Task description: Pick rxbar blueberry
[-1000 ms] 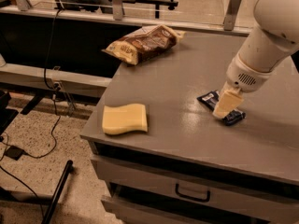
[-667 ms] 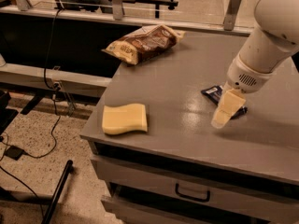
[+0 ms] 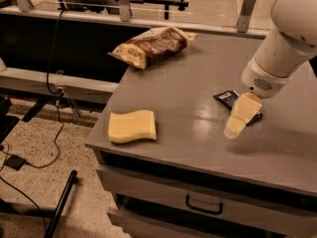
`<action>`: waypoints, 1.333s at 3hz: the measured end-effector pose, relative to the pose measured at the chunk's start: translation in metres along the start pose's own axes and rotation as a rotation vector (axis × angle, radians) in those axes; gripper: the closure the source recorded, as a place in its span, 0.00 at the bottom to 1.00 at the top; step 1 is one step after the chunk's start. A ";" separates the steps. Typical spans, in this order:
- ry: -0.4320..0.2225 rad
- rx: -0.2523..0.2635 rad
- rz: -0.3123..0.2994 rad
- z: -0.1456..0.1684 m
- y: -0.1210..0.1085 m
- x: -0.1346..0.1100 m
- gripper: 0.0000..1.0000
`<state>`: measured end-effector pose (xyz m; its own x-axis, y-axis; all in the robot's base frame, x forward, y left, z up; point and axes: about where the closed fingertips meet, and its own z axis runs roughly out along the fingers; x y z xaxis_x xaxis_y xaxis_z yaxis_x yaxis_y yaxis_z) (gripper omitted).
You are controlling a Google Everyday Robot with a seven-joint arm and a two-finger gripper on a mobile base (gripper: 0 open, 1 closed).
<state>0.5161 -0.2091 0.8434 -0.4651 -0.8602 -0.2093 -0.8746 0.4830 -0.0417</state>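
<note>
The rxbar blueberry (image 3: 227, 98) is a small flat dark navy bar lying on the grey table top (image 3: 198, 83) at the right. My gripper (image 3: 236, 125), cream-coloured below a white arm (image 3: 287, 38), reaches down over the bar and hides its middle. One end of the bar shows to the gripper's upper left, and a sliver shows on its right. The gripper's tip sits just in front of the bar, at or just above the table surface. Whether it holds the bar does not show.
A pale yellow wavy sponge (image 3: 132, 126) lies near the table's front left corner. A brown-and-cream snack bag (image 3: 151, 45) lies at the back left. Drawers (image 3: 203, 205) sit under the front edge. Cables and a dark stand are on the floor to the left.
The gripper's tip has shifted slightly toward the table's front edge and lower over the bar. The bar has shifted slightly toward the back and right; the sponge and bag have not moved.
</note>
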 end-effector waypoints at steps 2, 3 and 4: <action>0.045 -0.012 0.058 0.019 -0.012 0.001 0.03; 0.044 -0.011 0.056 0.019 -0.011 0.001 0.33; 0.044 -0.010 0.055 0.017 -0.011 0.001 0.64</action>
<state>0.5280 -0.2123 0.8268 -0.5183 -0.8385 -0.1681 -0.8485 0.5288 -0.0216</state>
